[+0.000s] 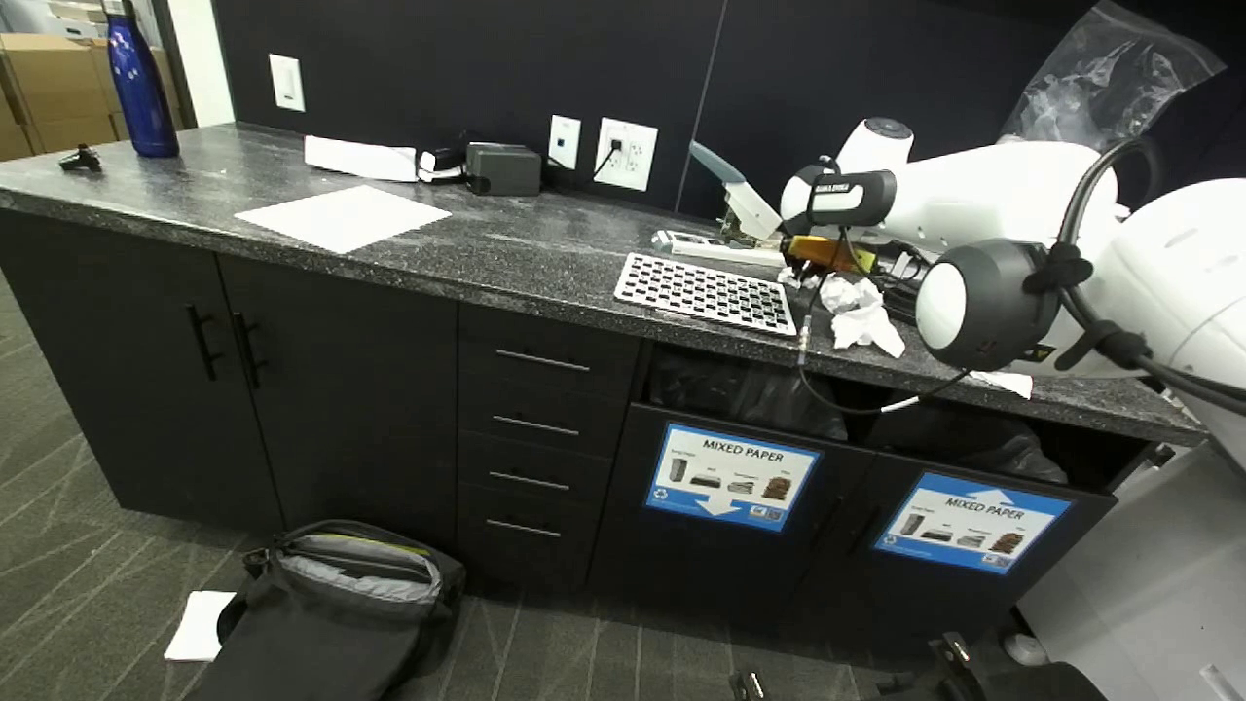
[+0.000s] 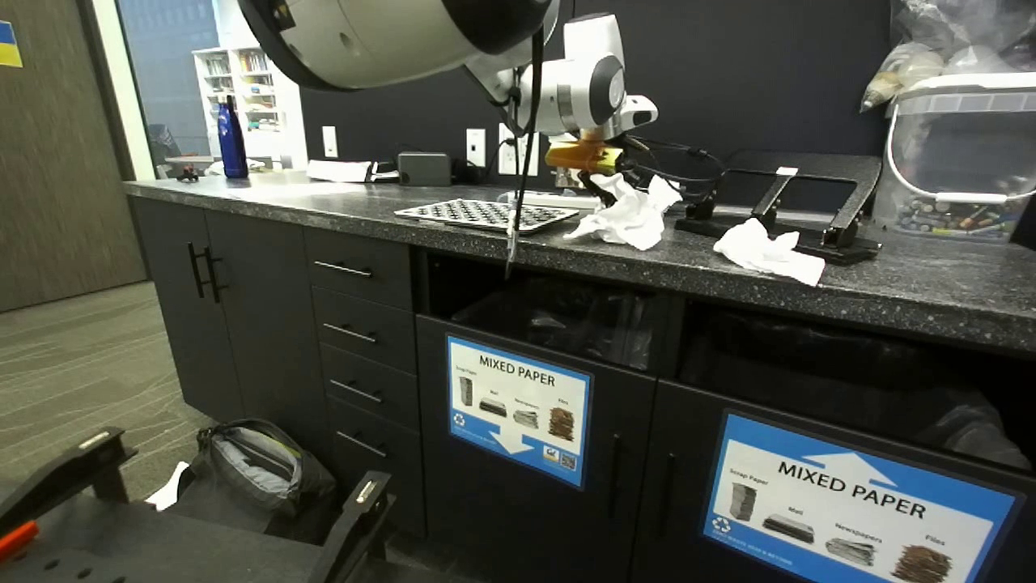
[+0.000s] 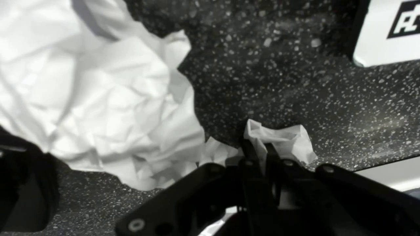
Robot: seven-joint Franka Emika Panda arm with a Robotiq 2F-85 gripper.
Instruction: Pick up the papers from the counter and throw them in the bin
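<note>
Two signs below the bench (image 1: 545, 239) read MIXED PAPER in both exterior views: down-arrow sign (image 2: 518, 411), and up-arrow sign (image 2: 859, 498) just beside it. Captions on the up-arrow one legible: Scrap Paper, Mail, Newspapers, Files, plus a recycling mark; finest print too small. Lettering on the robot arm (image 1: 993, 200) too blurry to be sure of. Big wad (image 2: 627, 214), white, crumpled, on the bench near the front edge; in an exterior view its long axis slants, one corner up at right, a flap low at left. Second wad (image 2: 769, 251) farther right, in front of the black stand (image 2: 777, 188), long axis sloping down to the right, tapered tail pointing at the front edge. Wrist view: small scrap (image 3: 285, 141) lies apart from the big wad, long axis crosswise to the fingers (image 3: 251, 170) and dropping to the right. End effector (image 3: 261, 154) is nearly closed, fingers close together, small scrap pinched between the tips. Little scrap (image 3: 218, 152) sits between that and the big wad; can't tell if it's joined to the wad. Checkered mat (image 1: 709, 292) lies flat on the bench, near the big wad.
</note>
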